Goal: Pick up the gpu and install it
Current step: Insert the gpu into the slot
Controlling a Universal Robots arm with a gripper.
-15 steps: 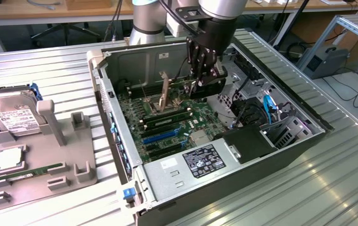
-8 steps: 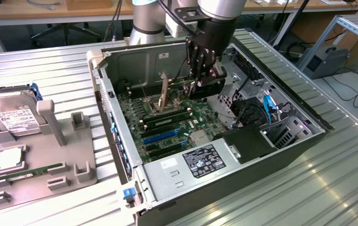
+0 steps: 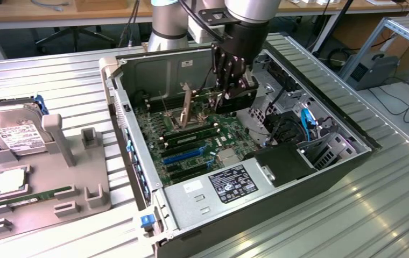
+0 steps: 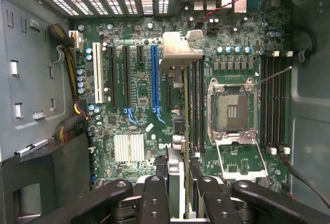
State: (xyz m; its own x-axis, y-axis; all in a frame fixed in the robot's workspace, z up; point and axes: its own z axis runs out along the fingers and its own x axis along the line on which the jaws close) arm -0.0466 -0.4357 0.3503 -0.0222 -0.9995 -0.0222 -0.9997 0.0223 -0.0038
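Note:
In the wrist view the gpu (image 4: 177,87) is seen edge-on, a thin dark card running out from between my fingers (image 4: 154,195) to its silvery bracket (image 4: 180,49). My gripper (image 4: 180,185) is shut on it. The card hangs over the motherboard (image 4: 134,105), just beside the long blue slot (image 4: 153,80) and roughly parallel to it. In the exterior view my gripper (image 3: 227,91) reaches down into the open computer case (image 3: 333,161), with the dark gpu (image 3: 236,101) below the fingers and above the board.
A grey fixture tray (image 3: 82,177) on the exterior view's left holds a hard drive (image 3: 18,134), a CPU (image 3: 11,180) and a green RAM stick (image 3: 36,194). Case walls, drive cage (image 3: 283,123), blue cable (image 3: 307,121) and power supply (image 3: 212,188) surround the board. The CPU socket (image 4: 230,110) stands open.

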